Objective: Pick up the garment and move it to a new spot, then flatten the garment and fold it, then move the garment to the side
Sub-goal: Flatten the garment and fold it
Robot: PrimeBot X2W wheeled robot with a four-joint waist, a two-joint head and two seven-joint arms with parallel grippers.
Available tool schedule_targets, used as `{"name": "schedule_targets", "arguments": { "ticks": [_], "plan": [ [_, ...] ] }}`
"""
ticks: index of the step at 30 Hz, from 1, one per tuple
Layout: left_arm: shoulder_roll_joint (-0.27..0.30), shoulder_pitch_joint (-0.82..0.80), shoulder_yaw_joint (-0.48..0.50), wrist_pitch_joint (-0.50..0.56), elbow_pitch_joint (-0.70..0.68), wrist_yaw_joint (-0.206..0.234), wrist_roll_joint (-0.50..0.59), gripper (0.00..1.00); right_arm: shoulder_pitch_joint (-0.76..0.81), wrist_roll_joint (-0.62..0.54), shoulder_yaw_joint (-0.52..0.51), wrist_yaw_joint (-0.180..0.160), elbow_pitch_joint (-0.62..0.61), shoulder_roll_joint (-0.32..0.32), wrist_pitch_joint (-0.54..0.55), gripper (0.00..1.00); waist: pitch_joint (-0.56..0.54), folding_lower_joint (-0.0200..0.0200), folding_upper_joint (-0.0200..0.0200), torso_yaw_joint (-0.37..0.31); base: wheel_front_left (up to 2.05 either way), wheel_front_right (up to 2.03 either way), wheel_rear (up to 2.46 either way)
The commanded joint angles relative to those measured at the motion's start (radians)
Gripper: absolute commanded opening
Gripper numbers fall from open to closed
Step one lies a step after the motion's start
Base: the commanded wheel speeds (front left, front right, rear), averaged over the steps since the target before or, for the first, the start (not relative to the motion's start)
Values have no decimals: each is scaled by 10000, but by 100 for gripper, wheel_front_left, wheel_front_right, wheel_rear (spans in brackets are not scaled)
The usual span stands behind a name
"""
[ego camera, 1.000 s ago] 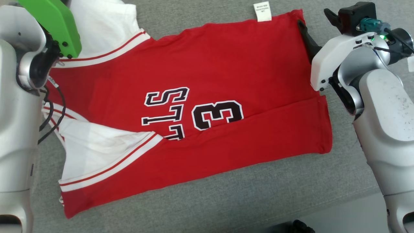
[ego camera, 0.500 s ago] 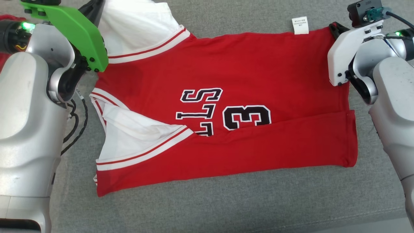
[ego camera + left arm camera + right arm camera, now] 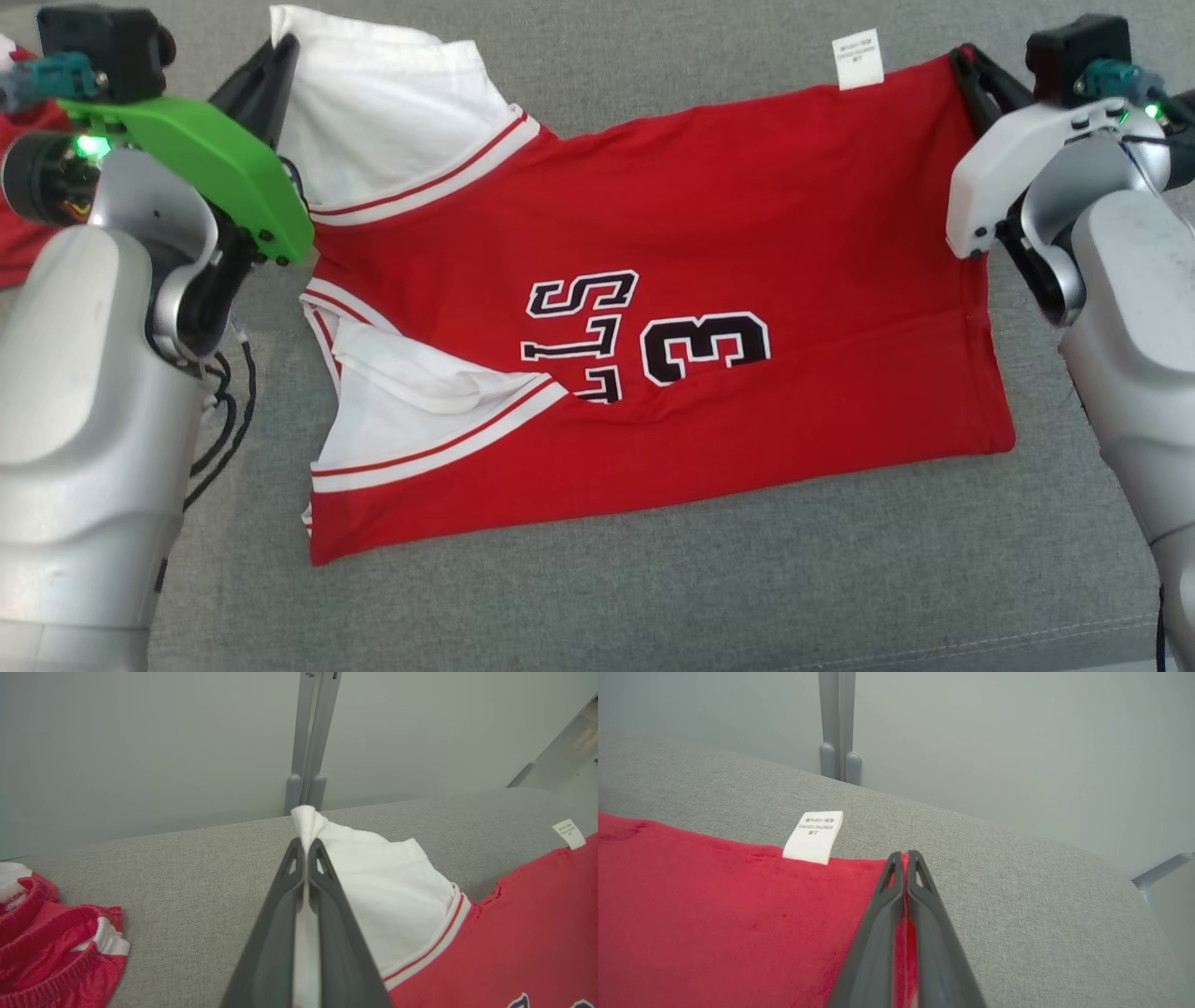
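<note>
Left gripper [image 3: 306, 843] and right gripper [image 3: 904, 855] pinch far corners of the jersey [image 3: 672, 224]

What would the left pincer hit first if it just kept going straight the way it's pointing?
Probably the grey upright post by the wall. The left pincer, shut on the jersey, points just past the far edge of the grey cushion; depth is hard to judge.
</note>
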Motion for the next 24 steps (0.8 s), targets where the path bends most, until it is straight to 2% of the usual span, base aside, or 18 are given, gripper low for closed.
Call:
{"name": "schedule_targets", "arguments": {
  "ticks": [1,7,13,16,24],
  "plan": [
    [80,415,-4,-109,-153,-40,-89,0,404,142,5,-2,-155,-19,-145,0,-410,-1,0,32,0,0,0],
    [307,2315,-69,-549,-1244,27,-263,0,2223,592,-271,-2,-1263,-101,-644,0,-1017,-1,0,94,0,0,0],
    [384,4556,16,-931,-2465,462,-497,0,4201,767,-1126,-2,-2391,70,-750,0,-1427,-1,0,178,0,0,0],
    [254,5372,63,-1116,-2835,700,-623,0,4836,712,-1561,-2,-2730,201,-700,0,-1569,-1,0,214,0,0,0],
    [-22,6824,-72,-1342,-3346,997,-894,0,5884,398,-2378,-2,-3352,507,-472,0,-1817,-1,0,334,0,0,0]
  ]
}}
